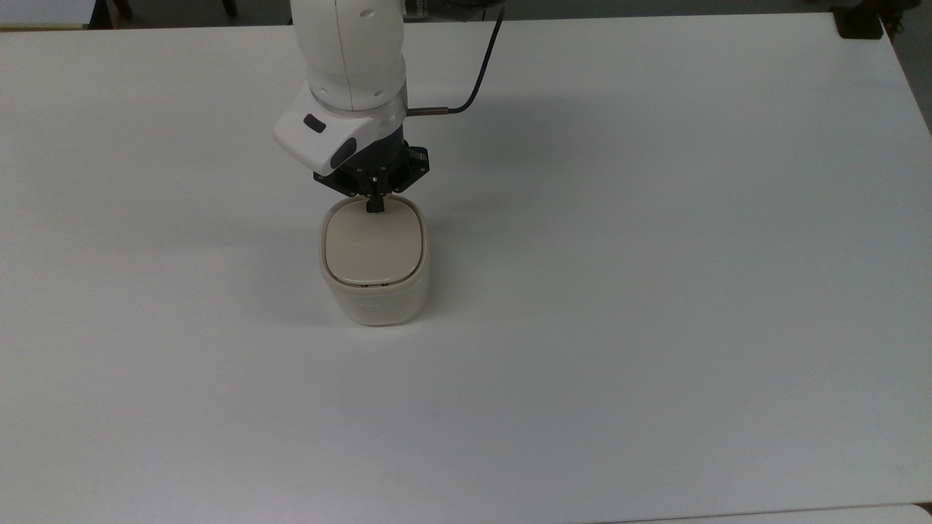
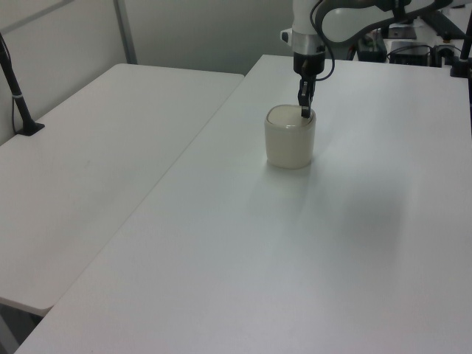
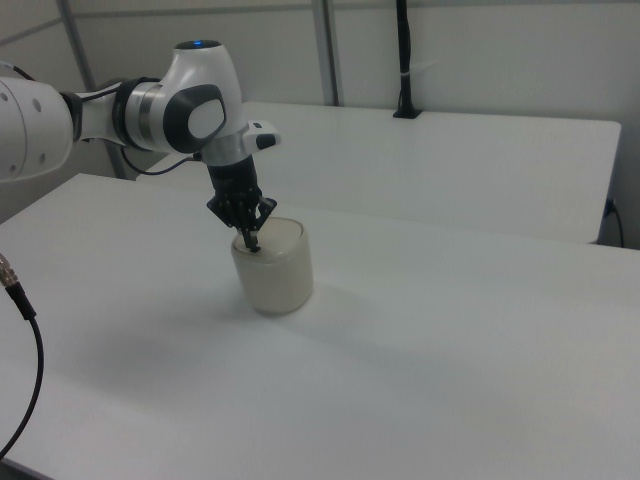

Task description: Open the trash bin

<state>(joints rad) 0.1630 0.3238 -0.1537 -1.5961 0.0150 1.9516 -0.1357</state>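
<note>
The trash bin (image 1: pixel 374 298) is a small cream-white rounded-square tub standing upright on the white table (image 1: pixel 655 291). Its beige lid (image 1: pixel 373 247) lies flat and shut. My gripper (image 1: pixel 375 206) points straight down with its fingers shut together, and their tip presses on the lid's far rim where the black button sits, covering it. From the side, in the left view, the gripper (image 2: pixel 305 113) comes down on the trash bin (image 2: pixel 289 144) at its far right corner. The right view has the gripper (image 3: pixel 251 246) touching the near-left rim of the trash bin (image 3: pixel 273 275).
A black cable (image 1: pixel 477 73) runs from the wrist toward the table's far edge. A second white table (image 2: pixel 96 169) adjoins on the left view's left, with a black post (image 2: pixel 18 96) clamped to it. Monitors and gear (image 2: pixel 413 29) stand past the far edge.
</note>
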